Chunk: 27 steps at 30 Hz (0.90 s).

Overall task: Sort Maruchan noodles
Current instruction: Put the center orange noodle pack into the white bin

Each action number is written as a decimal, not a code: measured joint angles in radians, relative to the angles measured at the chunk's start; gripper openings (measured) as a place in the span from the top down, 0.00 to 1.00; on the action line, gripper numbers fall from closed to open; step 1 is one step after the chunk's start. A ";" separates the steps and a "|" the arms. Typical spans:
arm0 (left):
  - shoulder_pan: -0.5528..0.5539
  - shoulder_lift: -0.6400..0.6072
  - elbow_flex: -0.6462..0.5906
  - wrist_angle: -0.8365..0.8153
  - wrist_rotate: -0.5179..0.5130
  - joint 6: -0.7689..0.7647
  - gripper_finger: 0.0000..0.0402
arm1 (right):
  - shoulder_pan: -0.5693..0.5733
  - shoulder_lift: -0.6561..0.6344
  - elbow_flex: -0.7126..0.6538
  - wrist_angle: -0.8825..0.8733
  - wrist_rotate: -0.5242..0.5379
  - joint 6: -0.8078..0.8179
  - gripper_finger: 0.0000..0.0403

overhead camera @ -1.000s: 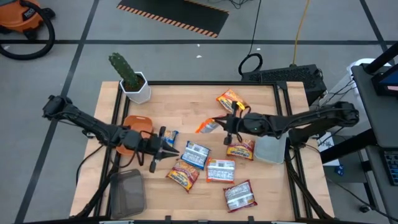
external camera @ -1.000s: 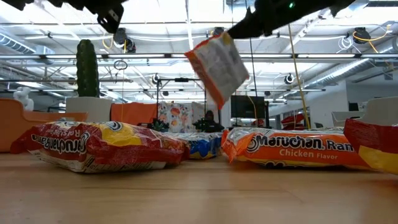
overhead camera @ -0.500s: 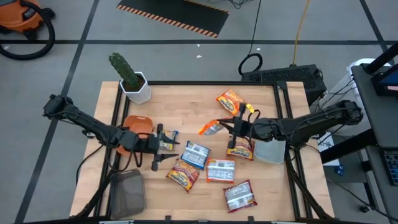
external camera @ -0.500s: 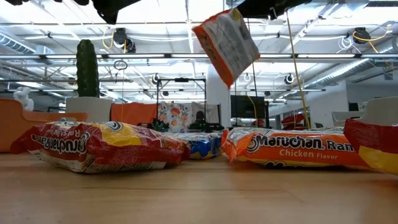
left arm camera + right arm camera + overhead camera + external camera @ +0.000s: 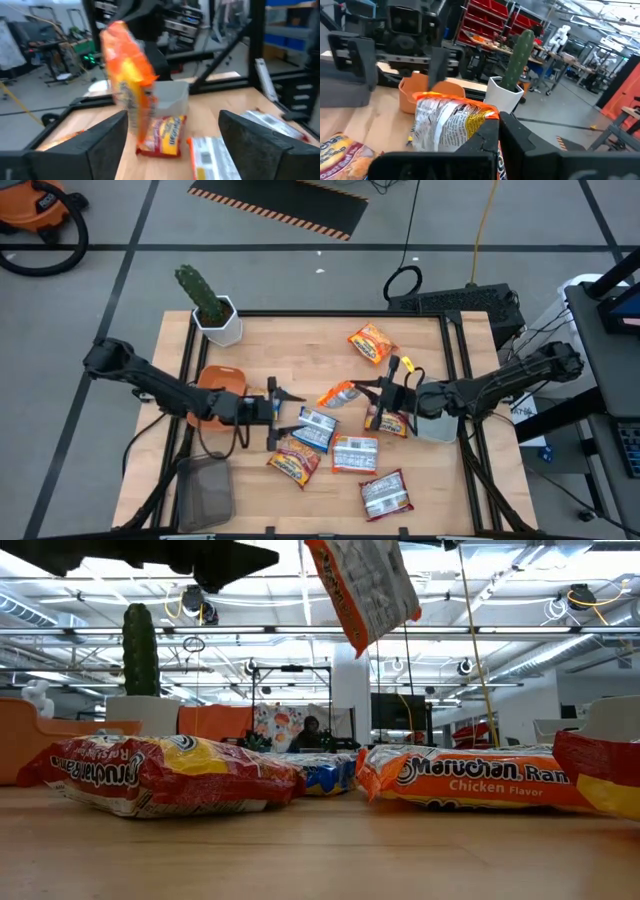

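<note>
Open bare wood across the upper middle of the table (image 5: 300,340) in the overhead view, between the potted cactus (image 5: 208,305) at upper left and one orange packet (image 5: 371,343) at upper right. Centre crowded: both arms meeting over a cluster of flat packets (image 5: 335,452). Orange bowl (image 5: 221,383) blocking the left edge, grey tray (image 5: 205,490) the lower left corner.
</note>
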 joint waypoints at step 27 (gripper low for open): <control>0.034 0.341 0.260 0.097 -0.155 -0.005 0.17 | 0.038 0.009 0.000 0.054 -0.005 0.053 1.00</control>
